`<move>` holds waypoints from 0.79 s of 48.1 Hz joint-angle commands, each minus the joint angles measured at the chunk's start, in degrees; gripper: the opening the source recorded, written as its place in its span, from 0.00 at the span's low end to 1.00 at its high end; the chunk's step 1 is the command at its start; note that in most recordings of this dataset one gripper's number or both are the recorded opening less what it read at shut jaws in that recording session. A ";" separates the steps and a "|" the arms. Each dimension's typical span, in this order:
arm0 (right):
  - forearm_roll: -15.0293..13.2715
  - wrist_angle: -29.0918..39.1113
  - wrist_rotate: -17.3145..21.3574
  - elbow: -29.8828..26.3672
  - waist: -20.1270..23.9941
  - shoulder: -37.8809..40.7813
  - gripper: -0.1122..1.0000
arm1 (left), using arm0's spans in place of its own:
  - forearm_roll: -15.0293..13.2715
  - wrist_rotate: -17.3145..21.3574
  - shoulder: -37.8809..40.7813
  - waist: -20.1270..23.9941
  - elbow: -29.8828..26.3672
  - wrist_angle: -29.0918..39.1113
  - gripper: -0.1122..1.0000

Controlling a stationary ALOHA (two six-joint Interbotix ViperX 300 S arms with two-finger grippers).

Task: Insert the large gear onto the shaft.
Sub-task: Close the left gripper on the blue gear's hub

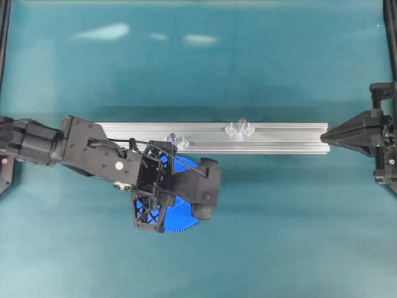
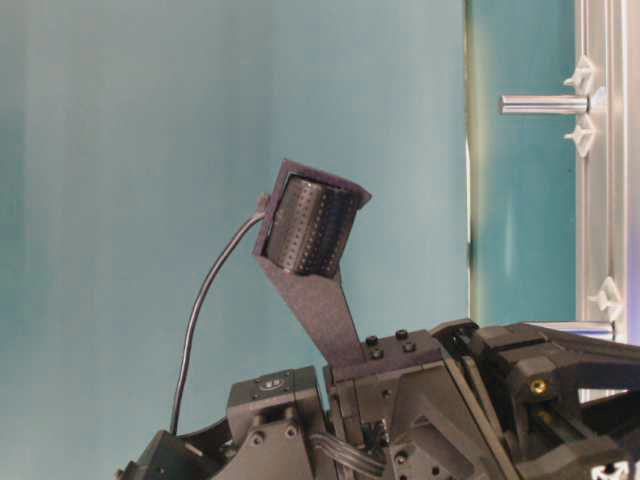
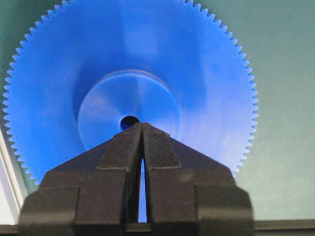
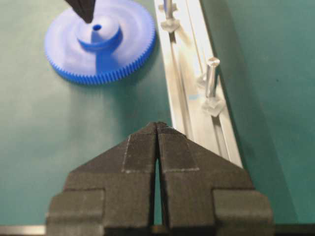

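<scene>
- My left gripper (image 3: 141,129) is closed, its two fingertips pressed together with nothing between them; they sit at the raised hub of the large gear (image 3: 197,88), right at the rim of its small centre hole.
- The large gear lies flat on the green table (image 1: 279,236), just beside the near long edge of the aluminium rail (image 1: 279,138), toward the rail's left end. From overhead my left arm hides most of it; only blue toothed arcs show.
- In the right wrist view the gear (image 4: 123,44) lies apart from the rail, not touching it.
- The shaft (image 4: 211,76) stands upright on the rail between two clear diamond brackets, roughly at the rail's middle and well apart from the gear. Nothing sits on it.
- A second, similar pin (image 1: 173,138) stands nearer the rail's left end, close to my left wrist.
- My right gripper (image 4: 157,129) is also closed and empty, pointed at the rail's right end; overhead, its tip (image 1: 329,135) is right at that end, though I cannot tell whether it touches.
</scene>
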 commanded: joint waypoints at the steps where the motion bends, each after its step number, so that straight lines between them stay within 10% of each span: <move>1: -0.09 -0.26 0.53 -0.62 -0.18 0.35 0.12 | 0.26 0.18 -0.79 0.00 -1.32 -0.09 0.11; 38: -0.09 -0.26 0.62 -0.62 -0.18 0.35 0.12 | 0.18 -1.05 -0.88 1.05 -2.11 -0.35 0.13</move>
